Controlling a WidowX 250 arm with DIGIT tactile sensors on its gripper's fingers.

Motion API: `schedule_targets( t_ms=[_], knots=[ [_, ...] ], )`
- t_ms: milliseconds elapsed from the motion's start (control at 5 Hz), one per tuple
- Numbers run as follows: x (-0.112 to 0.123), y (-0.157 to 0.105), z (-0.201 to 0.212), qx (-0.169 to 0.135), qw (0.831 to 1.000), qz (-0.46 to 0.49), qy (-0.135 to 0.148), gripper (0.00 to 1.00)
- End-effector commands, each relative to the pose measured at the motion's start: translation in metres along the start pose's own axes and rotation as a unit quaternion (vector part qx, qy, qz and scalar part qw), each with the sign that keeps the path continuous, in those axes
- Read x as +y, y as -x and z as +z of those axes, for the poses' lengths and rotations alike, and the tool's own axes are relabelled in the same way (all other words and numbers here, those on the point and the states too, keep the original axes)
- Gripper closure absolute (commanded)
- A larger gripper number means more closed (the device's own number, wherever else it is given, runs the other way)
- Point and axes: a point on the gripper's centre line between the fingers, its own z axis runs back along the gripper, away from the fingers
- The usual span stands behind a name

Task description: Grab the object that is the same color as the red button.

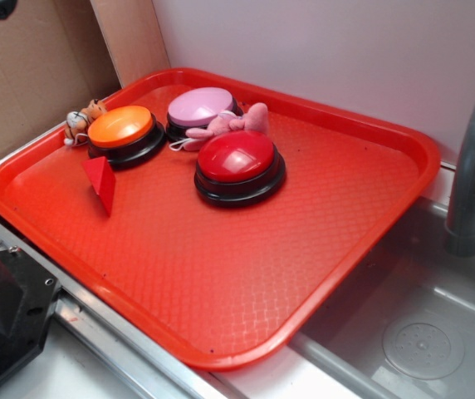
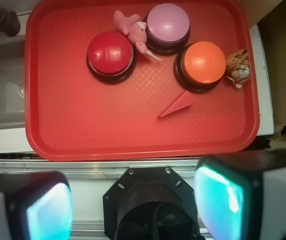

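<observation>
The object, a small red wedge block (image 1: pixel 100 181) (image 2: pixel 177 106), lies on the red tray (image 1: pixel 221 274) (image 2: pixel 83 130) just in front of the orange button. The red button (image 1: pixel 237 158) (image 2: pixel 110 52), a glossy red dome on a black base, stands mid-tray. In the wrist view my gripper (image 2: pixel 133 205) hovers high above the tray's near edge, well short of the wedge. Its teal-padded fingers (image 2: pixel 220 200) are spread wide with nothing between them. I cannot make out the gripper in the exterior view.
An orange button (image 1: pixel 121 129) (image 2: pixel 203 62) and a lilac button (image 1: pixel 200 108) (image 2: pixel 168 22) stand at the tray's back. A pink plush (image 1: pixel 229 125) lies between the lilac and red buttons; a tiger toy (image 1: pixel 80 120) sits on the rim. A sink (image 1: pixel 420 332) with a faucet (image 1: pixel 474 166) adjoins the tray. The robot base (image 2: pixel 148 205) is below.
</observation>
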Motion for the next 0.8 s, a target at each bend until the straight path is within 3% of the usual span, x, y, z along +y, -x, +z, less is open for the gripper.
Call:
schedule_targets(
  t_ms=[0, 400, 600],
  knots=[
    [0.000, 0.000, 0.000, 0.000, 1.000, 0.000, 0.000, 0.00],
    [0.014, -0.027, -0.033, -0.020, 0.986, 0.166, 0.015, 0.00],
    [0.031, -0.038, -0.054, -0.038, 0.962, 0.270, 0.014, 0.00]
  ],
)
